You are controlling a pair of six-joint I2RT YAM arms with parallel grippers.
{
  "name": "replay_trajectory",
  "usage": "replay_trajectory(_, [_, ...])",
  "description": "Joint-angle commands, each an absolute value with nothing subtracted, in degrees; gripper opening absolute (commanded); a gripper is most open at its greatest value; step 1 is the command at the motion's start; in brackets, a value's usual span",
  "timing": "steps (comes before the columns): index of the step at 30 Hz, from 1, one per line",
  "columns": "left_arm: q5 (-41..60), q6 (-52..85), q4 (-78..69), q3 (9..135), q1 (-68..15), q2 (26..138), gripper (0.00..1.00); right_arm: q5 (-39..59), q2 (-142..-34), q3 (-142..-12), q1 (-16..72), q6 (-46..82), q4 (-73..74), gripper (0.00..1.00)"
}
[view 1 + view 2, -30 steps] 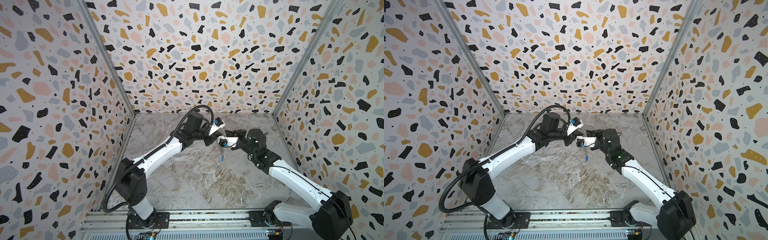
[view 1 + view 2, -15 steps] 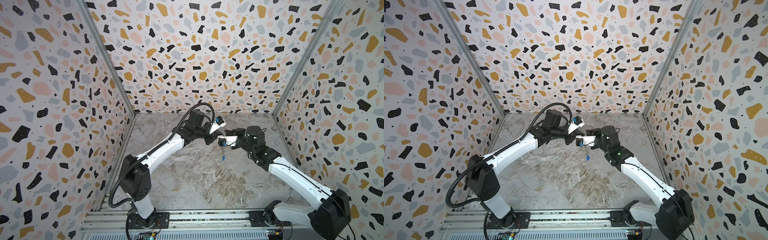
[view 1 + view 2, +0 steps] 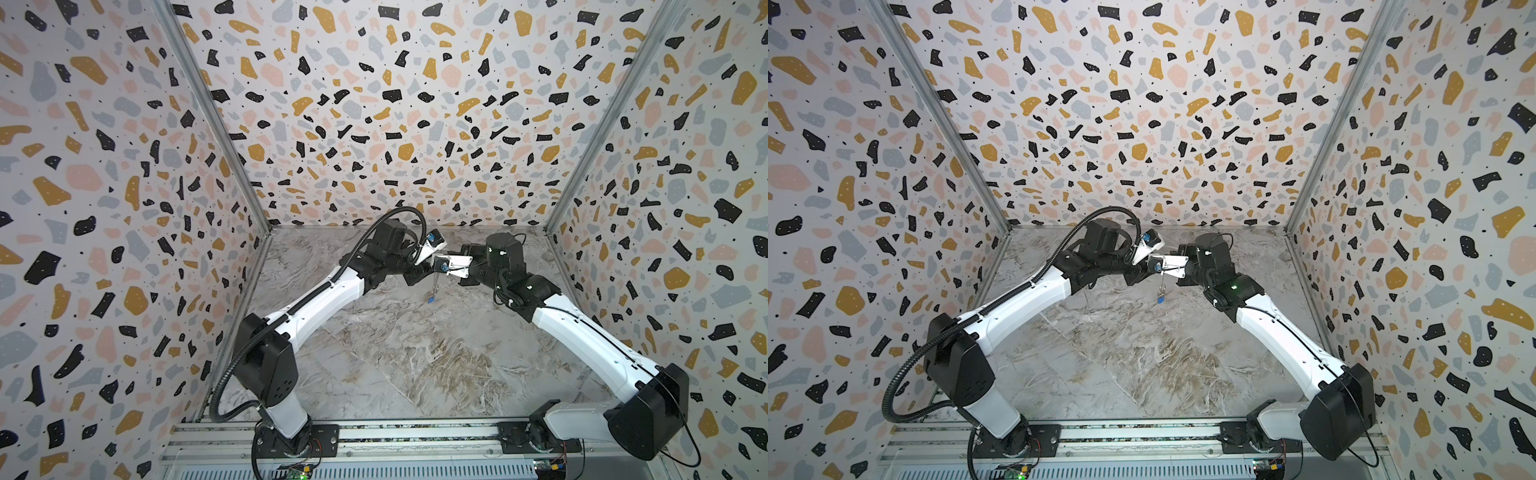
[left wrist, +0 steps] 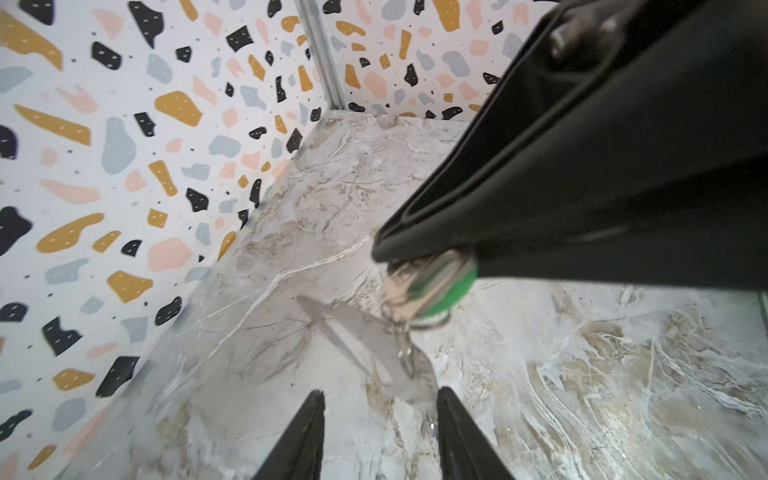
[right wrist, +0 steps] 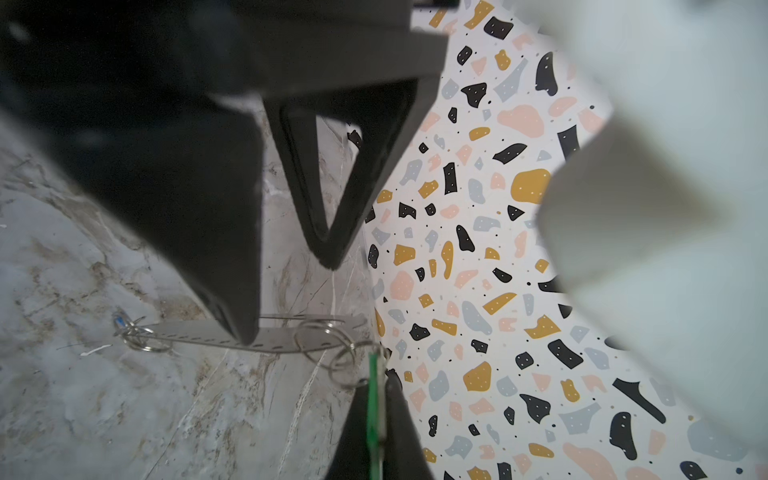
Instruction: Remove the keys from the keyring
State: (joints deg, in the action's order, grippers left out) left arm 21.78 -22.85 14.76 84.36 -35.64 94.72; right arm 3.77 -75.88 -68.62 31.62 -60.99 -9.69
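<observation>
The keyring (image 4: 365, 345), a thin grey plate, hangs blurred from small metal rings under the green key (image 4: 449, 291). My right gripper (image 5: 377, 386) is shut on that green key (image 5: 376, 415). My left gripper (image 4: 380, 399) is open, with the plate's free end between its fingertips (image 4: 446, 401). In the right wrist view one left finger (image 5: 232, 266) overlaps the plate (image 5: 187, 331); whether they touch I cannot tell. The blue key (image 5: 119, 320) dangles from a ring at the plate's far end. In both top views the keyring (image 3: 434, 284) and blue key (image 3: 1160, 297) hang above the floor.
Both arms meet near the back of the marble floor (image 3: 415, 353), under the terrazzo back wall (image 3: 395, 145). Side walls close in left and right. An aluminium rail (image 3: 374, 440) carries both arm bases at the front.
My left gripper has gone from shut to open and let go of the keyring plate. The plate now hangs from the green key in the right gripper. Both arms shifted slightly toward the back.
</observation>
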Motion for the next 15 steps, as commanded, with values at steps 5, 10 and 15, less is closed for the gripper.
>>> replay_trajectory(5, [12.43,-19.60,-1.54,73.25,-34.98,85.27,0.47,3.49,-77.38,-75.36,32.32,-57.32,-18.97,0.00])
replay_trajectory(10, [9.49,-18.51,-13.94,62.16,-34.98,78.22,0.47,2.51,-79.74,-80.07,32.88,-54.35,-26.30,0.00])
replay_trajectory(15, [5.22,-20.73,-26.30,52.27,-37.54,72.48,0.47,0.76,-82.94,-85.45,34.27,-50.63,-33.93,0.00])
